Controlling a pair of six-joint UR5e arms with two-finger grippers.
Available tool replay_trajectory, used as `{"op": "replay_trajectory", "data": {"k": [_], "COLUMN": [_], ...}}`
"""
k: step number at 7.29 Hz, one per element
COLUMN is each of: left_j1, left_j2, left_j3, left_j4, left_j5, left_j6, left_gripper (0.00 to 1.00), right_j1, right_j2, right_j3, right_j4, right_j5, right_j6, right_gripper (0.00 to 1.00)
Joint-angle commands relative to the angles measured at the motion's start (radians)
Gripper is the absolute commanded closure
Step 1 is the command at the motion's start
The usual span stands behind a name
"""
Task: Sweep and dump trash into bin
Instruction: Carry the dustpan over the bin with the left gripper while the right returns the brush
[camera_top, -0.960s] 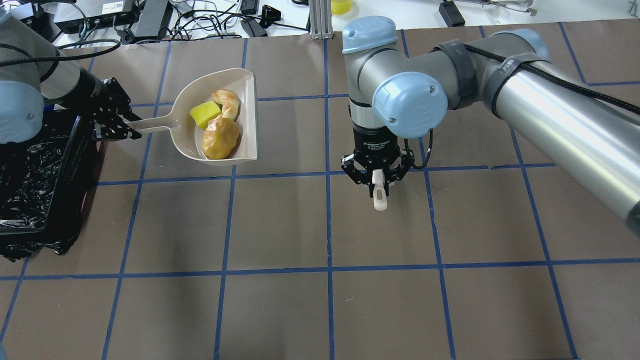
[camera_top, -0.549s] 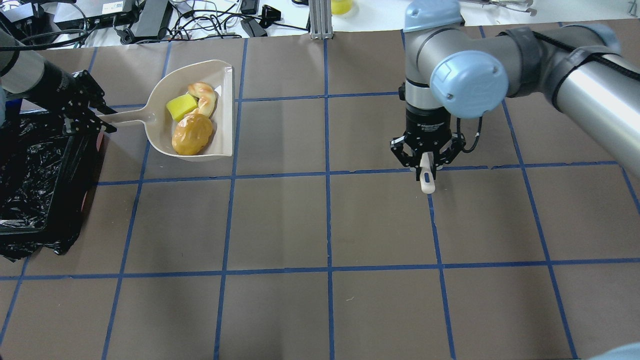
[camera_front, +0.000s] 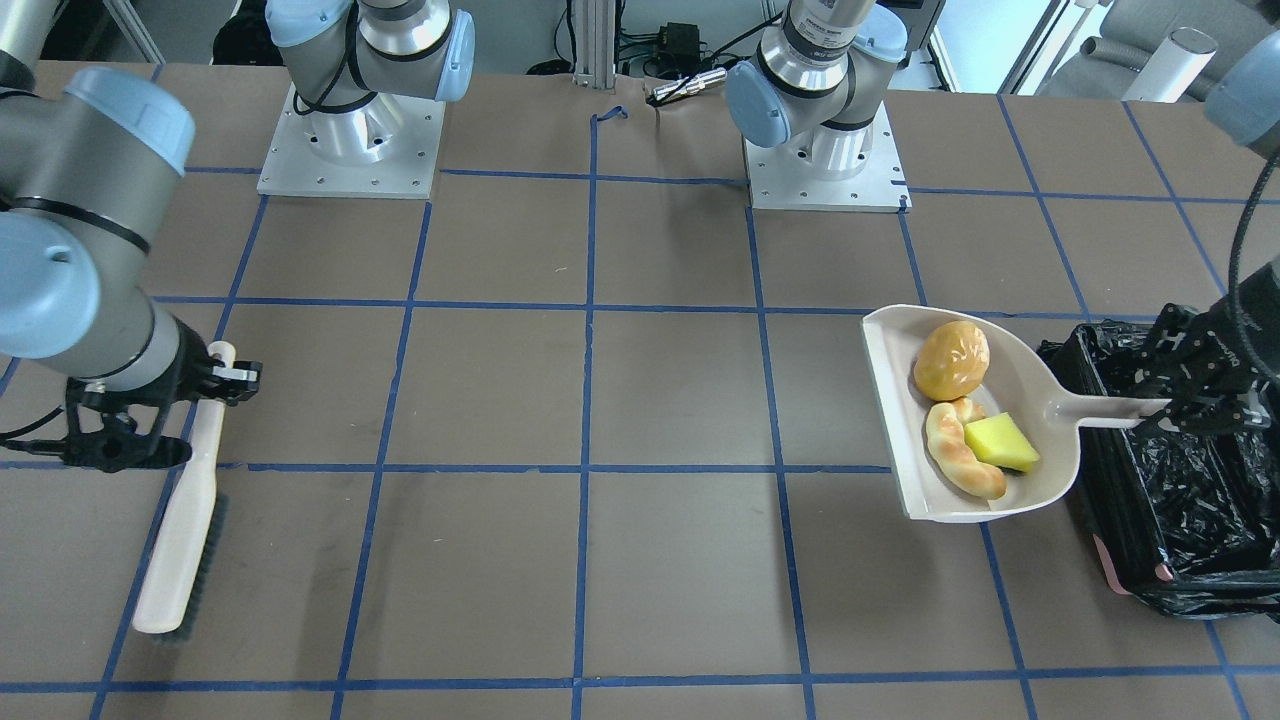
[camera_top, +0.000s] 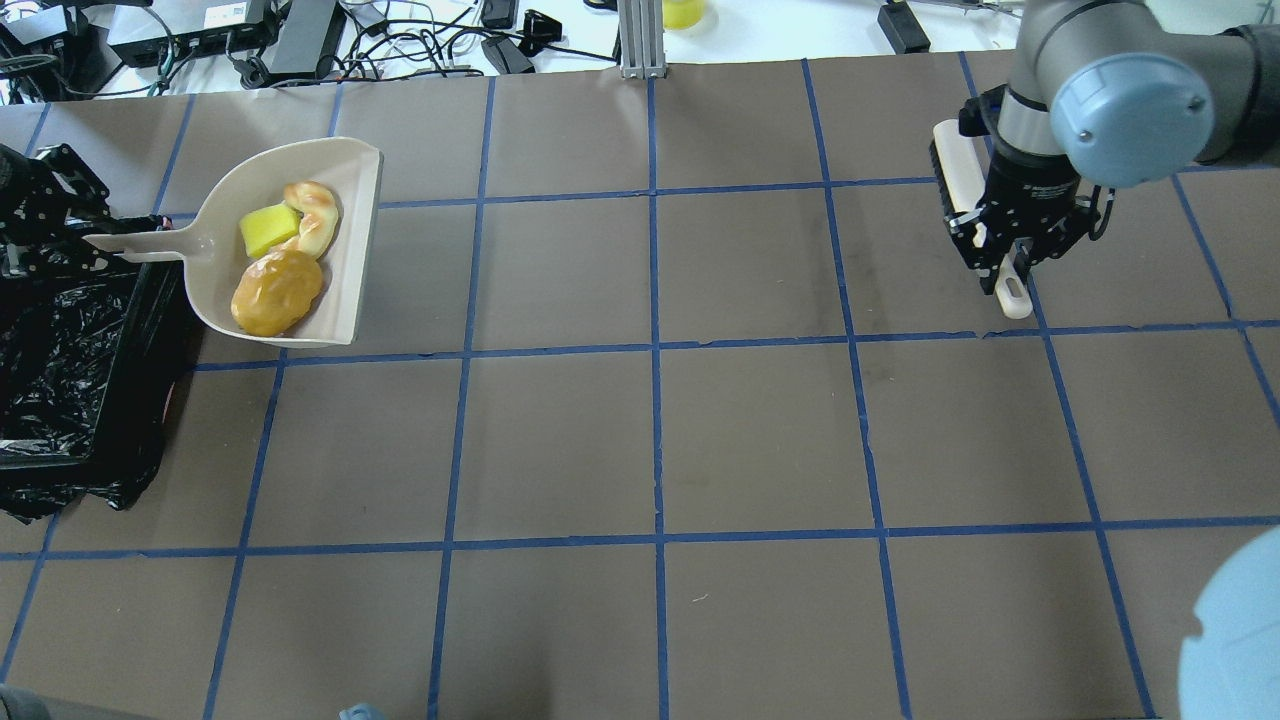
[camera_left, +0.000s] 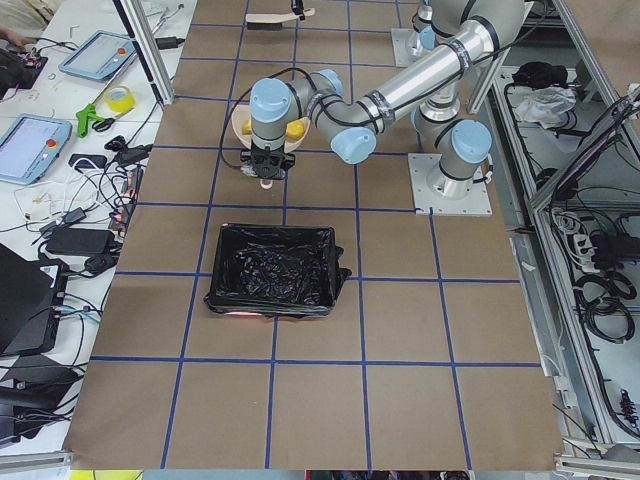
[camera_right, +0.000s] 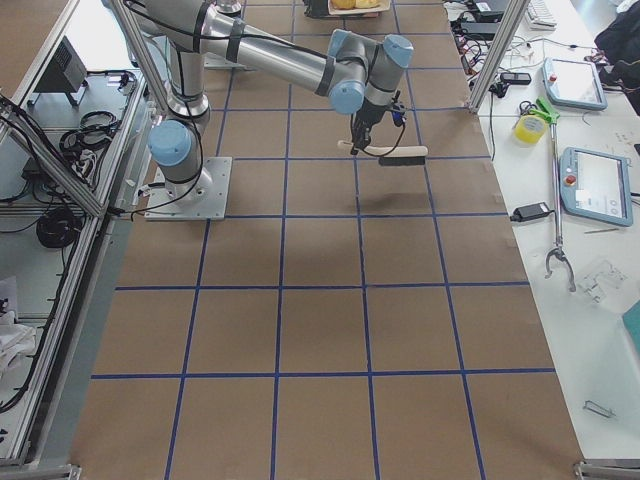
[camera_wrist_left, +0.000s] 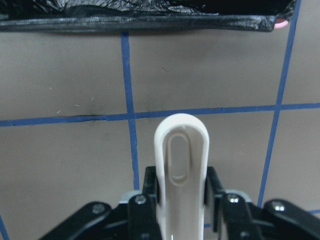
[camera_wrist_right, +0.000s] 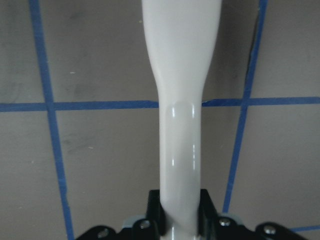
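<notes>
Compared with the overhead frames of one second and half a second ago, the dustpan (camera_top: 215, 205) has travelled toward the view's left, and its handle tip now reaches over the near edge of the bin (camera_top: 60, 350). The left gripper (camera_top: 95, 240) is pinching that handle, with the jaws closed on either side of it in the left wrist view. All three trash pieces remain in the pan: the potato-shaped lump (camera_top: 277, 292) and the croissant-like crescent (camera_top: 312, 215) side by side along the open lip, and the yellow-green wedge (camera_top: 265, 228) touching the crescent on the handle side. The pan appears roughly level and nothing has spilled. Sweeping is therefore judged complete, and the task is in the transfer stage; the pan body is still beside the bin, not over it, so the dump is not yet done. Over the same interval the right gripper (camera_top: 1005, 262) has moved well away toward the view's right and farther from the robot, with its jaws clamped on the handle of the brush (camera_front: 185, 510). The brush is now well apart from the dustpan, which leaves the dump path unobstructed.
</notes>
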Motion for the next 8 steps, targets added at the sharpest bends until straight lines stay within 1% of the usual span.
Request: {"op": "replay_trajectory", "data": {"k": [1,2,4,5,6,8], "left_j1": [0.084,0.118,0.152,0.178,0.201,0.236], "left_j2": [-0.047,-0.068,-0.110,-0.139,-0.160,-0.189], "left_j3": [0.047,0.076,0.149,0.203,0.217,0.263], "left_j4": [-0.011,-0.011,-0.010,-0.010,-0.011,-0.001], "left_j5": [0.020,0.023,0.073,0.081,0.080,0.101], "left_j6": [0.153,0.224,0.348,0.411,0.434,0.502], "left_gripper": [1.00,1.00,1.00,1.00,1.00,1.00], "right_j1": [-0.122,-0.138,-0.141,-0.144,-0.152,-0.169], "right_j2": [0.042,0.051,0.080,0.088,0.087,0.082], "right_j3": [0.014,0.028,0.039,0.040,0.063,0.117], "right_j4": [-0.056,-0.057,-0.089,-0.090,-0.091,-0.157], "right_j5": [0.007,0.010,-0.004,-0.004,-0.001,-0.001], "right_j6": [-0.120,-0.121,-0.123,-0.127,-0.128,-0.140], "right_gripper": [1.00,1.00,1.00,1.00,1.00,1.00]}}
